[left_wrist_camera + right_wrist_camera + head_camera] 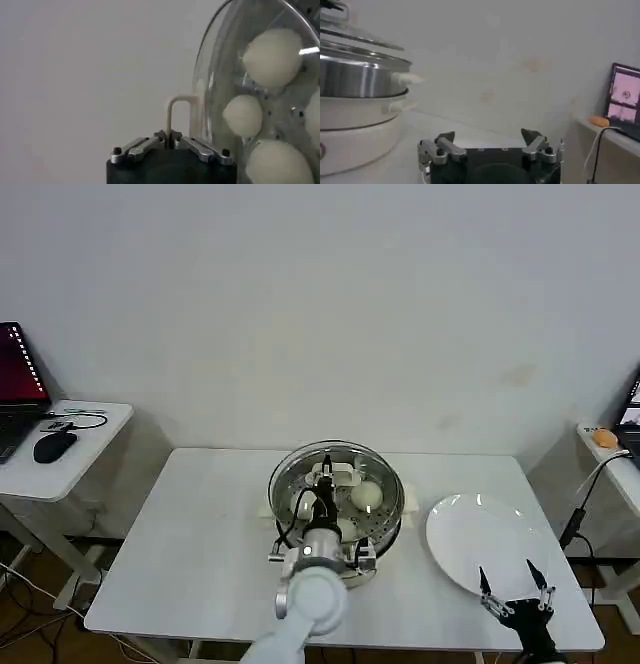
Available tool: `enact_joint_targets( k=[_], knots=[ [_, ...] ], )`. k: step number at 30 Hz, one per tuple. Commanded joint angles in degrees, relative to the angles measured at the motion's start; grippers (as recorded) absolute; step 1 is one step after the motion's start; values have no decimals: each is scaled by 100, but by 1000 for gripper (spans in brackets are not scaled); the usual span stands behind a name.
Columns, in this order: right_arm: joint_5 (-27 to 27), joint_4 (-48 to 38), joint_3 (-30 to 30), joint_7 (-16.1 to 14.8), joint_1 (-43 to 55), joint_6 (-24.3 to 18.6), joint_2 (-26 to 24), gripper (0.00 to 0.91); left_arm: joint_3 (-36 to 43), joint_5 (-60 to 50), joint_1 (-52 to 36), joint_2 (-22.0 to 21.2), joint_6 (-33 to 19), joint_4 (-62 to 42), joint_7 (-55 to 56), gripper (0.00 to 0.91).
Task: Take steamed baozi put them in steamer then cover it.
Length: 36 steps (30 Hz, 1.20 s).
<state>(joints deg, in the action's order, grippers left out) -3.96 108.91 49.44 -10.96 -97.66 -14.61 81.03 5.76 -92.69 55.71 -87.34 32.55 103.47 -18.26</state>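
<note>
The steamer (290, 484) stands mid-table, a shiny steel pot on a white base (355, 135). Through the glass I see steamed baozi inside it (366, 495), three of them close up (272, 57), (242, 116), (277, 162). The clear glass cover (385, 474) lies over the pot's mouth; in the right wrist view the cover (355, 35) sits a little above the rim, slightly tilted. My left gripper (325, 484) is above the pot's centre, shut on the cover's cream handle (172, 112). My right gripper (512, 584) hangs open and empty at the table's front right.
An empty white plate (480, 539) lies right of the steamer, under and just beyond my right gripper. A side table with a laptop and mouse (55, 446) stands at the left. Another side table (610, 446) with a screen (625, 97) is at the right.
</note>
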Motion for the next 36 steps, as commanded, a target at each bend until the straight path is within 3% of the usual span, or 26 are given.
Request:
enact_joint_targets(
  k=[1,28,29,30,36],
  knots=[
    [16,-9,-28,2,-4,-10,8,907,55,-143,18,-106,-5,-195,16,0],
    [58,0,-116,-10,-43,-59,45,907,12,-116,-21,-203,-59,-443,153,0],
    [58,6,-116,-14,-44,-59,45,907,4,-122,-17,-210,-60,-444,188,121],
    [55,10,-116,-16,-48,-58,43,907,-1,-116,-9,-205,-77,-418,160,907],
    [63,10,-136,-20,-47,-55,47,907,17,-19,21,-134,-21,-196,91,907]
  ],
)
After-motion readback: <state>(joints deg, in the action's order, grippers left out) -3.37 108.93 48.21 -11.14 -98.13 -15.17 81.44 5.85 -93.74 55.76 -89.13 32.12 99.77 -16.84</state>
